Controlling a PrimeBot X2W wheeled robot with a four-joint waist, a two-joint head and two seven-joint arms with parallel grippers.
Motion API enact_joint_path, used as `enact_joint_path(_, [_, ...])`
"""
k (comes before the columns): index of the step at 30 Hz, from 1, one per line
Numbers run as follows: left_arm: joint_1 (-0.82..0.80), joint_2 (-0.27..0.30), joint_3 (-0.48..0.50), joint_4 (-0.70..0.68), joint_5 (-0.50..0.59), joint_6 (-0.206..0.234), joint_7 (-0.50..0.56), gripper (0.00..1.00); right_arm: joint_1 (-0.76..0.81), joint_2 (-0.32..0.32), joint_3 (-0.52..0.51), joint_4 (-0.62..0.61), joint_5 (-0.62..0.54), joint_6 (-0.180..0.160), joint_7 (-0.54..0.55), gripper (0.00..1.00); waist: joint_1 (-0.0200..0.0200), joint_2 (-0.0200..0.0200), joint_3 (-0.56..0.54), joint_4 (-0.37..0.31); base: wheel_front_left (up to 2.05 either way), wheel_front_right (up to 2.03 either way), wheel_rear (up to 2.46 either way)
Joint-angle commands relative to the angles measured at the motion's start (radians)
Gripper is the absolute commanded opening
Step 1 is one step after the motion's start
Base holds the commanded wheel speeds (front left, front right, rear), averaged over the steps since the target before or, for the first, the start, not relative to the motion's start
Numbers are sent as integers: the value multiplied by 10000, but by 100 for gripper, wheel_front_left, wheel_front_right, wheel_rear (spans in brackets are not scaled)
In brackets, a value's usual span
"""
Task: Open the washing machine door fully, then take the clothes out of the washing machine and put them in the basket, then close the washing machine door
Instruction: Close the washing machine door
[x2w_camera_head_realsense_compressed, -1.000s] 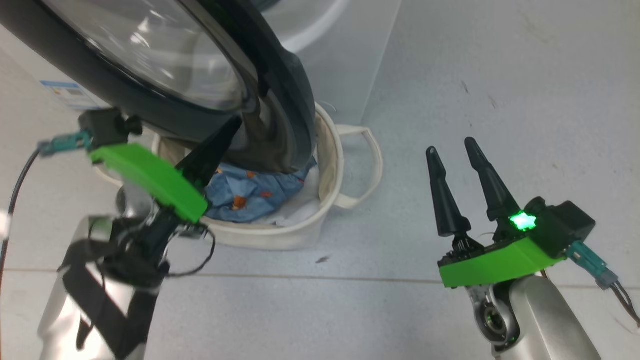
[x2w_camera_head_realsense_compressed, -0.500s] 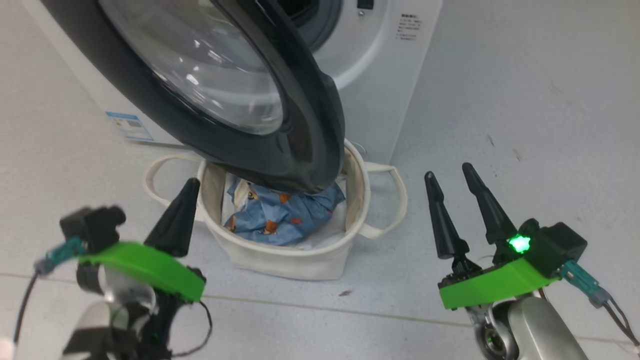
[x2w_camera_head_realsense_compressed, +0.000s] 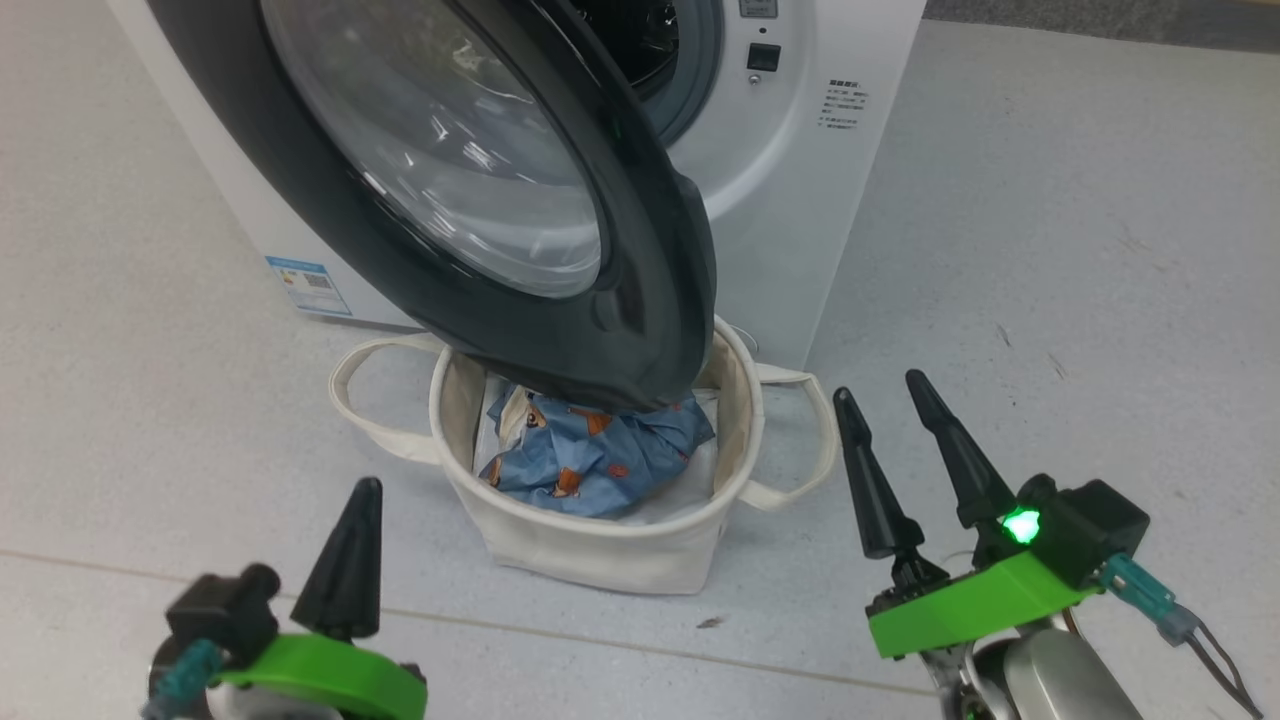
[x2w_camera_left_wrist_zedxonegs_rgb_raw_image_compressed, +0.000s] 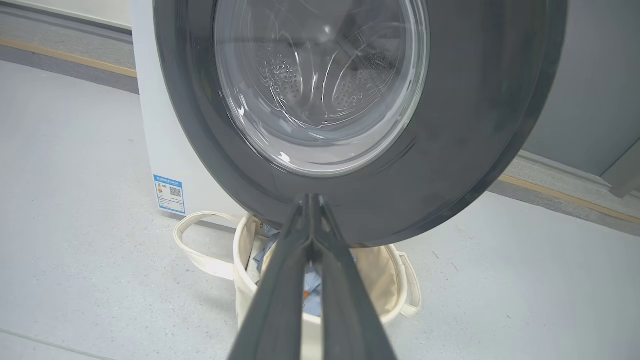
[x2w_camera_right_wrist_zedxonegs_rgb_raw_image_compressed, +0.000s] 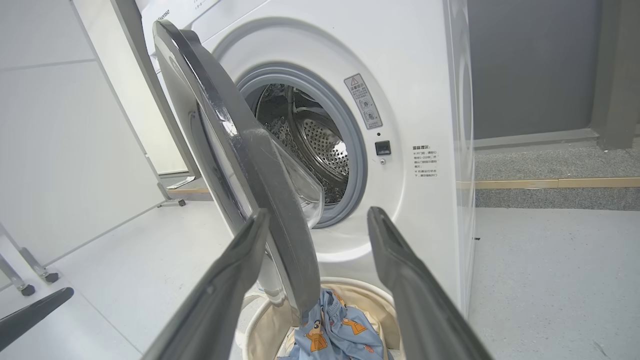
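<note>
Floor (x2w_camera_head_realsense_compressed: 1050, 250): pale grey, smooth, one seam line running across near us.
Wall (x2w_camera_right_wrist_zedxonegs_rgb_raw_image_compressed: 530, 65): dark grey, behind washer.
Washer (x2w_camera_head_realsense_compressed: 790, 200): white; we see the drum (x2w_camera_right_wrist_zedxonegs_rgb_raw_image_compressed: 320, 145) past the door.
Door (x2w_camera_head_realsense_compressed: 650, 300): swung out, its lower rim hangs over basket.
Basket (x2w_camera_head_realsense_compressed: 600, 555): on floor just in front of washer, btwn our grippers.
Clothes (x2w_camera_head_realsense_compressed: 600, 460): blue printed piece lying in basket.
L gripper (x2w_camera_head_realsense_compressed: 366, 495): jaws together, nothing in them; low at our left, short of basket, fingers aimed at door.
R gripper (x2w_camera_head_realsense_compressed: 880, 390): jaws wide apart, empty; above floor just right of basket, fingers pointing twd washer front.
</note>
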Motion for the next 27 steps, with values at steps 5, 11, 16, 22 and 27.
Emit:
enact_joint_path(5, [-97,46,25,289,592,309,-463,100,23,110,266,-260,32,6,-49,100,1,-1,-50,84,0,0,0])
enact_joint_path(11, [-98,-21,-130,676,949,550,-689,100,69,110,295,-240,54,6,-49,100,1,-1,-80,117,0,0,0])
enact_joint_path(16, [-60,-66,-139,743,1032,604,-834,100,52,110,314,-238,86,6,-49,100,1,-1,-127,79,0,0,0])
enact_joint_path(22, [-77,100,-64,617,1484,887,-962,100,58,110,369,-236,168,6,-49,100,1,-1,-157,57,0,0,0])
enact_joint_path(27, [-27,158,42,368,1887,1170,-1016,100,76,110,312,-194,179,6,-49,100,1,-1,-143,68,0,0,0])
